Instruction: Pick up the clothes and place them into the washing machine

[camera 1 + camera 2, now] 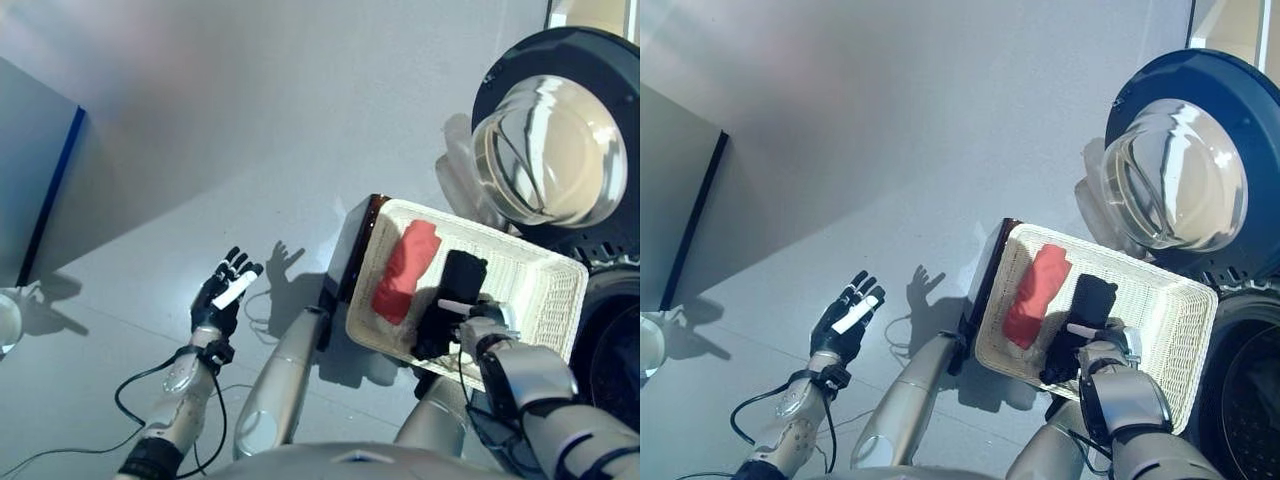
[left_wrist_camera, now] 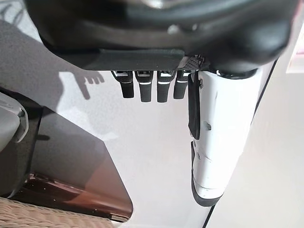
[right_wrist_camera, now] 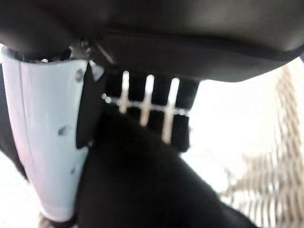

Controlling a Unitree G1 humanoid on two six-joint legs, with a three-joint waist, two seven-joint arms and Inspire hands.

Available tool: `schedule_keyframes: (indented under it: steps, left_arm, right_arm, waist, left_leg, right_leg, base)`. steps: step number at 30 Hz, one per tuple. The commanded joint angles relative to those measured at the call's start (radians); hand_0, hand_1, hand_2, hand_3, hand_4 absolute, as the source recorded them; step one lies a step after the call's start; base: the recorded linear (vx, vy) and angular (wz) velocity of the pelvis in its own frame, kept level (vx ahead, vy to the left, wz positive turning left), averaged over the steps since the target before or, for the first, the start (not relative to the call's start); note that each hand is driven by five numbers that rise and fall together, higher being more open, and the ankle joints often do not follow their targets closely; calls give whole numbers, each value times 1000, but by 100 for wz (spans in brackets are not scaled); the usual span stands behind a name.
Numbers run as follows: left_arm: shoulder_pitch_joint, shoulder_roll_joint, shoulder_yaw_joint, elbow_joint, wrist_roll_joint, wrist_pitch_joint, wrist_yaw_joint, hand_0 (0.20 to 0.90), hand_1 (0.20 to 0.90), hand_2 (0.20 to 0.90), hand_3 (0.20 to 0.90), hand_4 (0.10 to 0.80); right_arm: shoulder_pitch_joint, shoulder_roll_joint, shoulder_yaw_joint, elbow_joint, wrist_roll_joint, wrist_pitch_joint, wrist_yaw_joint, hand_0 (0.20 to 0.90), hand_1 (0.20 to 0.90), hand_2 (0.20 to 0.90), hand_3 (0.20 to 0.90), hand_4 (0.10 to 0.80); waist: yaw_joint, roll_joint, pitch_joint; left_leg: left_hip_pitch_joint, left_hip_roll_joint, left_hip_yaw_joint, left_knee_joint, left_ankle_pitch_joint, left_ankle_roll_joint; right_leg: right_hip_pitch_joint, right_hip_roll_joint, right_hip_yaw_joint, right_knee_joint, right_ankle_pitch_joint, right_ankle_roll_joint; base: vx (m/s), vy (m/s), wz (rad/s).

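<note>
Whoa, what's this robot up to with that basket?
It is doing laundry. Its right hand is down in a white basket, on a black garment; whether it grips it is hard to tell. A red garment lies beside it in the basket. The washing machine's door stands open just behind. The left hand hangs open over the floor, holding nothing.

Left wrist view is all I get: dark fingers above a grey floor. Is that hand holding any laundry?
Observer: No, the left hand is open and empty, out over the floor.
Operator: So where are the clothes?
Observer: A red garment and a black garment lie in a white basket.
Operator: And the other hand?
Observer: The right hand is down in the basket, on the black garment.
</note>
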Motion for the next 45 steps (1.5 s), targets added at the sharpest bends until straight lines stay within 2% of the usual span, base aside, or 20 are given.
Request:
schedule_keyframes:
  steps: [1,3,4,5,15,20,25,28,30,35,37,45]
  left_arm:
    - [2,32,34,-95,22,-59,-8,900,900,900,900,800]
    - [4,32,38,-90,20,-62,-9,900,900,900,900,800]
    - [5,32,38,-89,20,-62,-9,900,900,900,900,800]
    - [1,33,46,-81,18,-69,-8,900,900,900,900,800]
    - [0,26,97,-32,-8,-95,13,900,900,900,900,800]
    - [15,11,92,-30,-37,-99,13,900,900,900,900,800]
    - [23,4,74,-16,-59,-90,2,900,900,900,900,800]
    - [31,4,58,-20,-72,-83,-1,900,900,900,900,800]
    - [37,5,49,-23,-83,-75,-4,900,900,900,900,800]
    - [46,27,14,-21,-92,-54,-18,900,900,900,900,800]
    - [48,29,10,-22,-93,-51,-21,900,900,900,900,800]
    - [76,70,-11,-47,-71,-47,-48,900,900,900,900,800]
  right_arm:
    - [37,-72,-38,-4,63,-4,-22,200,200,200,200,300]
    - [51,-75,-52,-15,88,-21,-25,200,200,200,200,300]
    - [52,-75,-52,-14,88,-21,-25,200,200,200,200,300]
    - [67,-75,-70,-50,133,-56,-27,200,200,200,200,300]
    - [145,-70,-255,-262,562,-313,-15,200,200,200,200,300]
    - [160,-30,-393,-383,855,-464,34,200,200,200,200,300]
    - [147,-24,-458,-423,1002,-530,70,200,200,200,200,300]
    - [121,-22,-559,-462,1168,-614,86,200,200,200,200,300]
    - [97,-40,-614,-466,1250,-649,82,200,200,200,200,300]
    - [45,-155,-674,-382,1315,-660,35,200,200,200,200,300]
    - [39,-180,-680,-368,1314,-655,27,200,200,200,200,300]
    - [-16,-421,-683,-305,1238,-631,-48,200,200,200,200,300]
  waist:
    - [-4,24,-1]
    - [-13,20,-3]
    - [-13,18,-7]
    - [-26,15,-3]
    - [-118,-13,7]
    - [-151,-8,15]
    - [-166,-1,15]
    - [-176,10,8]
    - [-181,17,1]
    - [-182,40,-21]
    - [-181,45,-24]
    - [-185,86,-43]
  left_leg:
    - [-21,81,-25,-5,-19,-110]
    - [-14,86,-22,-11,-18,-111]
    - [-5,87,-26,1,-54,-117]
    - [-3,92,-16,-24,-11,-113]
    - [11,133,12,-39,-7,-124]
    - [10,150,22,-35,-9,-133]
    - [16,160,29,-40,-9,-138]
    - [19,159,29,-43,-11,-142]
    - [17,158,28,-44,-12,-144]
    - [19,158,31,-52,-12,-149]
    - [20,158,35,-53,-12,-149]
    - [34,156,60,-66,-12,-154]
  right_leg:
    - [16,-5,46,-57,110,-11]
    - [15,-3,51,-65,114,-11]
    - [23,-2,54,-52,83,-5]
    - [15,0,55,-75,120,-11]
    - [-25,32,98,-91,125,-20]
    - [-46,43,117,-86,118,-22]
    - [-52,47,127,-87,116,-24]
    - [-60,48,134,-79,109,-24]
    - [-64,47,138,-73,104,-24]
    - [-79,44,156,-59,95,-23]
    - [-83,42,160,-57,93,-24]
    - [-105,36,197,-51,90,-21]
  base:
    - [8,3,-4]
    - [52,-19,-7]
    - [-3,0,-7]
    - [-3,2,-7]
    - [-49,2,-22]
    - [-41,-8,-25]
    - [-4,3,-12]
    - [-1,-18,-10]
    - [0,0,0]
    - [0,0,0]
    - [0,18,-2]
    - [0,38,-9]
